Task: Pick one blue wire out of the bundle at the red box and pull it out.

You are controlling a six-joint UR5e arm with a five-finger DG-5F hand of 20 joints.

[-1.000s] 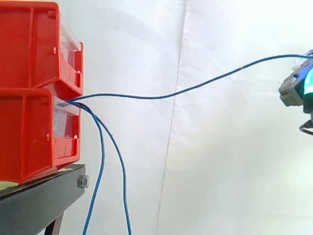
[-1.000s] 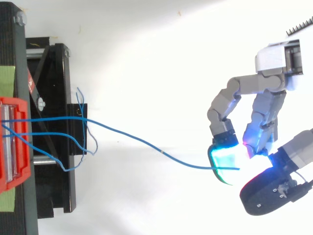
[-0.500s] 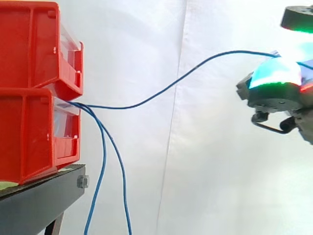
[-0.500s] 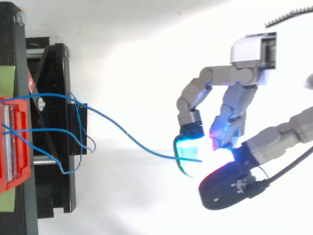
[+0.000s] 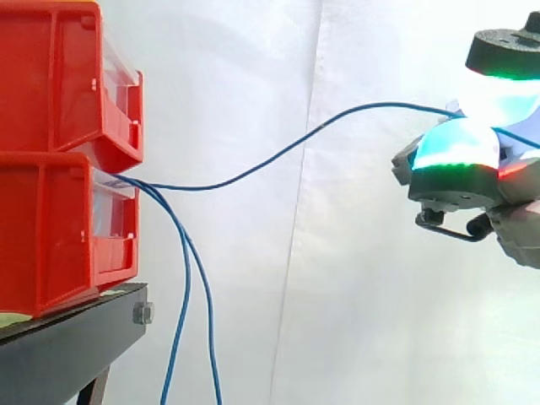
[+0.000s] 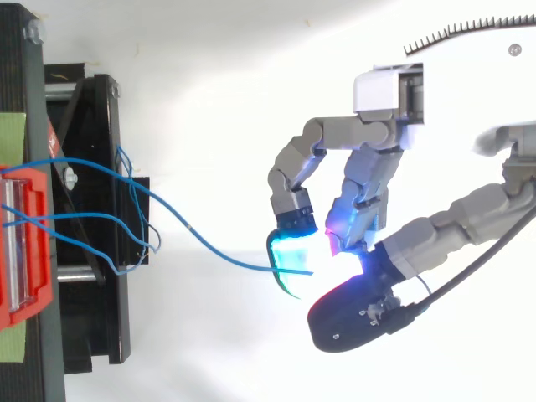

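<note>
Two red bins are stacked on a black stand at the left. Blue wires come out at the front of the lower bin. One blue wire runs right and upward in a slack curve to my hand. The hand is shut on this wire's end, pinched between glowing cyan and green pads and the thumb. From above, the held wire ends between the fingertips of the hand. Two other blue wires hang down from the lower bin.
A white curtain hangs behind everything. The black stand reaches out in front of the bins, with loose loops of blue wire lying over it. The arm comes in from the right.
The hand has moved left towards the bins, still holding the wire. The held wire still runs in a slack, sagging curve.
</note>
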